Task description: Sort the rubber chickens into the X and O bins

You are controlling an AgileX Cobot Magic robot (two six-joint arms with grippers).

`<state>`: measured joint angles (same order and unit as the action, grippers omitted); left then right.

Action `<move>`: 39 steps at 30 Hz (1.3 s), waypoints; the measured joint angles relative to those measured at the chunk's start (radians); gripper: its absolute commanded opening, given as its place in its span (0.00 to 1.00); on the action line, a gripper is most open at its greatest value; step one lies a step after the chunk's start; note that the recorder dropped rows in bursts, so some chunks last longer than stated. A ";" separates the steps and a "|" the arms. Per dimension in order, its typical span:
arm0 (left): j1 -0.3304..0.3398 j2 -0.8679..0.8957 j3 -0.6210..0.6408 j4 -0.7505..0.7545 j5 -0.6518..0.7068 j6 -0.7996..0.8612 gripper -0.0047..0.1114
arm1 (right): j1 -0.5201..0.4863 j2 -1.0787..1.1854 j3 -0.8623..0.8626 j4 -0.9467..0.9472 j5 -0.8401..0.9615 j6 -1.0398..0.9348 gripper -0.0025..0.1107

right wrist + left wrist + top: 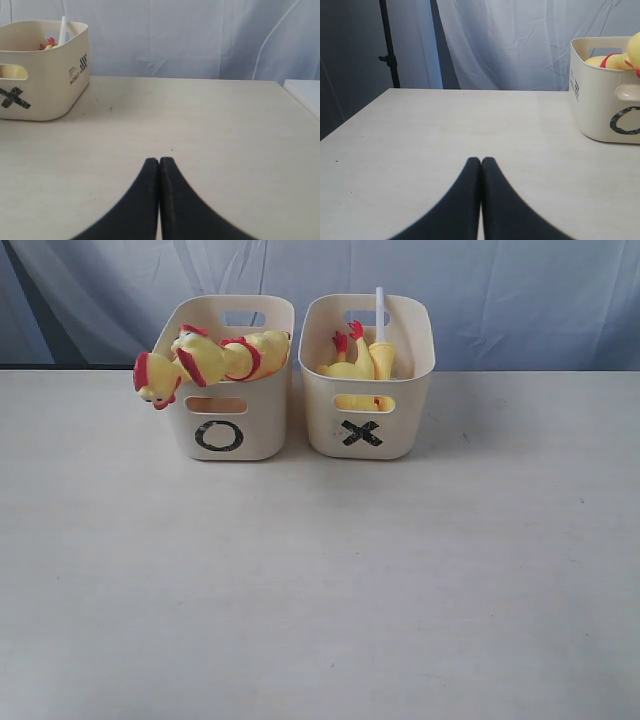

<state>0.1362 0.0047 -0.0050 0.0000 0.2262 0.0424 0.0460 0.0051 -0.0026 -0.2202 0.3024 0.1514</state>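
The left gripper lies nearest its wrist camera, its two black fingers pressed together along their whole length with nothing between them, high over the pale table. The right gripper looks the same in its own view: fingers shut tight, holding nothing. Neither arm shows in the exterior view. All four chickens sit in two cream bins at the far side of the table, well apart from both grippers. The O bin stands on the left, just beside the X bin on the right. One long chicken lies across the O bin with its head hanging out over the left rim; the other long chicken lies behind it. In the X bin a headless body points its red feet up, next to a yellow piece on a white stick that rises above the rim. Each bin's near wall carries its black letter. In the right wrist view, the X bin's side has a small label with a chequered mark and a word that looks like WORLD.
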 measured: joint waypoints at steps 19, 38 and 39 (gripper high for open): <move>0.000 0.000 0.000 0.000 0.000 0.000 0.04 | 0.000 0.000 0.000 0.000 0.004 -0.017 0.01; -0.025 0.000 0.000 0.000 0.000 0.000 0.04 | 0.047 0.000 0.000 0.002 0.007 -0.017 0.01; -0.037 0.000 0.000 0.000 0.000 0.000 0.04 | 0.057 0.000 0.000 0.002 0.009 -0.017 0.01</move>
<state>0.0992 0.0047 -0.0050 0.0000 0.2262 0.0424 0.1028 0.0051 -0.0026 -0.2179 0.3116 0.1341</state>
